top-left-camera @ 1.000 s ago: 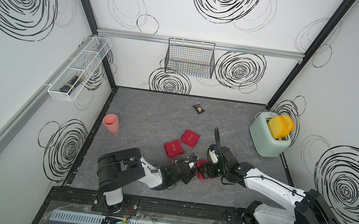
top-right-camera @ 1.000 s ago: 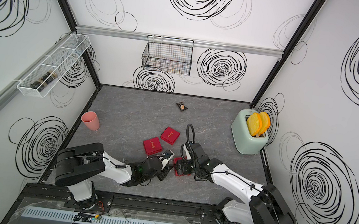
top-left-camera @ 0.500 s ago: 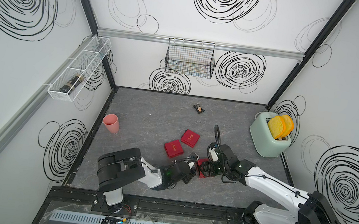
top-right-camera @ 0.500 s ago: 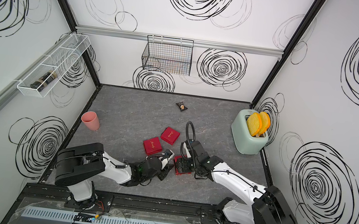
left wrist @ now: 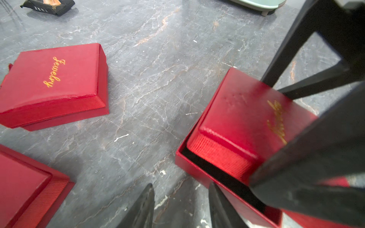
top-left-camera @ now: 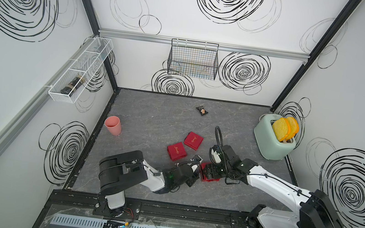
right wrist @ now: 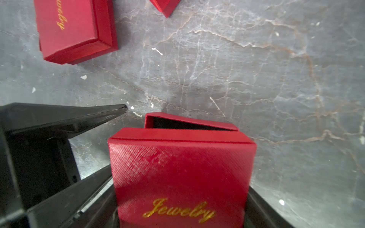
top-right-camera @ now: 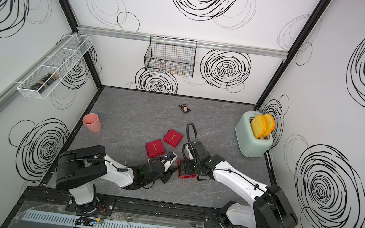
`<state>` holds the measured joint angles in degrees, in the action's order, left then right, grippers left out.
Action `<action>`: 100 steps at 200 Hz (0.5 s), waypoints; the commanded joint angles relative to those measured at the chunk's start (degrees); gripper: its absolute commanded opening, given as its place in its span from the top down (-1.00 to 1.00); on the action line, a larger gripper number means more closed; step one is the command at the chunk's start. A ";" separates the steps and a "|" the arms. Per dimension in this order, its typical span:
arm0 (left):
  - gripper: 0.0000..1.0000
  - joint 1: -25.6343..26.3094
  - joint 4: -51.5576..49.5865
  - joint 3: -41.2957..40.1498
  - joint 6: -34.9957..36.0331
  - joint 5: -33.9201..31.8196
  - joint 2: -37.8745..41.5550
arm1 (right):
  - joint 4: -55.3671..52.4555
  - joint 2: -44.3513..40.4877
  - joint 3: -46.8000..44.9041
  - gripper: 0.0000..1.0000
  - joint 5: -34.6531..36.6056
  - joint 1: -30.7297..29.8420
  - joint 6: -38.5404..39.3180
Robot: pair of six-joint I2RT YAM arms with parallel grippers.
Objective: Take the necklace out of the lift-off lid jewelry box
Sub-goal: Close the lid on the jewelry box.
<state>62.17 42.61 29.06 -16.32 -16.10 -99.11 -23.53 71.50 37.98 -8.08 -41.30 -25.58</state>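
The lift-off lid jewelry box is red and sits near the front of the table point(top-left-camera: 207, 179) point(top-right-camera: 186, 176). My right gripper point(right wrist: 181, 197) is shut on its lid point(right wrist: 181, 167) point(left wrist: 243, 122), which is marked "Jewelry" in gold. The lid is raised and tilted over the base point(left wrist: 189, 165), and a strip of the black lining point(left wrist: 217, 173) shows. My left gripper point(left wrist: 181, 184) point(top-left-camera: 194, 179) is open beside the base with only table between its fingers. One finger point(left wrist: 219, 205) lies along the base's outer wall. The necklace is hidden.
Two closed red boxes point(top-left-camera: 176, 151) point(top-left-camera: 193, 140) lie just behind the arms. A pink cup point(top-left-camera: 113, 125) stands at the left and a green toaster point(top-left-camera: 273, 141) with toast at the right. A small black packet point(top-left-camera: 201, 110) lies toward the back.
My right arm has shifted very slightly with the lid. The left arm and the other boxes have stayed put.
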 commanded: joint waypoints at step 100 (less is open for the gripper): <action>0.03 -0.56 5.62 -0.67 0.53 1.24 -0.80 | -0.19 3.63 1.87 -0.70 -5.89 4.38 1.68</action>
<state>62.06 44.69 28.71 -16.29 -15.42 -99.11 -23.46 74.41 38.17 -12.73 -37.01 -24.34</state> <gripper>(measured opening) 0.485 0.853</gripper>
